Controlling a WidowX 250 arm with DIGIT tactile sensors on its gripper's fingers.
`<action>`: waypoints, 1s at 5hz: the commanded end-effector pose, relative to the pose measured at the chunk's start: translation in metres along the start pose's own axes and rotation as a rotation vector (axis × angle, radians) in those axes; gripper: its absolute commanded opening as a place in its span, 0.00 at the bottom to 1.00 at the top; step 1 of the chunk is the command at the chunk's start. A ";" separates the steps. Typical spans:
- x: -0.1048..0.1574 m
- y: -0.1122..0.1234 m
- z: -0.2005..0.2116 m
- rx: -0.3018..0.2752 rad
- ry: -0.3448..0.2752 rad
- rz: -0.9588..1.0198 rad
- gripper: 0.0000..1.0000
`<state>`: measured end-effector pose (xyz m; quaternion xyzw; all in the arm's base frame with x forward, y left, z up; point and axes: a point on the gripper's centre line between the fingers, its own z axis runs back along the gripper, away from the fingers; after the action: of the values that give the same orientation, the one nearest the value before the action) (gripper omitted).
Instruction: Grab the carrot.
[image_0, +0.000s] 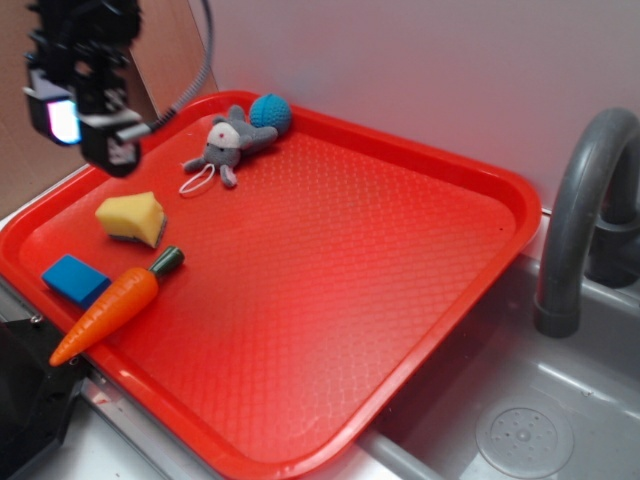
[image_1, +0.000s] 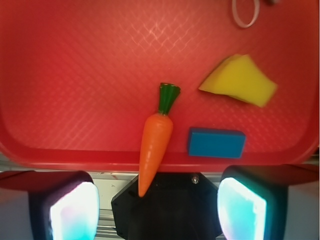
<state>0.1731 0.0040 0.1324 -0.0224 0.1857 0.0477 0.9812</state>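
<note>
On the red tray (image_0: 420, 200), all positions taken from the carrot:

Carrot location: carrot (image_0: 112, 312) lies flat at the tray's near-left edge; pointed tip overhangs the rim, green stem cap points inward toward the tray's middle.
Carrot neighbours: blue block (image_0: 75, 279) just beside its stem half; yellow sponge (image_0: 132, 217) near, beyond the block; grey knitted mouse (image_0: 228, 143) and blue ball (image_0: 270, 113) well apart at the far rim. Nothing touches the carrot.
Hand state: hand (image_0: 88, 118) is raised over the tray's near-left edge, both fingers spread wide, holding nothing. In the wrist view the two pads sit at the lower corners with clear space between.
Key relation: carrot sits below the hand. In the wrist view carrot (image_1: 155, 143) lies roughly centred between the fingers.
Long axis: near upright in the wrist view, slightly tilted, so it runs across the line joining the two fingers. Judgement: closing direction already suits the carrot's narrow width; mainly descent needed.
Risk (judgement): glossy tapered body may slip; thicker stem half looks the safer grip.
Writing, brands: none readable in either view.
Other: tray rests on a counter beside a sink with a grey tap (image_0: 585, 215).
</note>
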 end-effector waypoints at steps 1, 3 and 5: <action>0.009 0.007 -0.031 0.014 0.042 -0.037 1.00; -0.005 0.002 -0.088 0.084 0.184 -0.069 1.00; -0.021 -0.004 -0.104 0.097 0.141 -0.052 1.00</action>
<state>0.1197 -0.0078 0.0401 0.0101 0.2695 0.0189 0.9627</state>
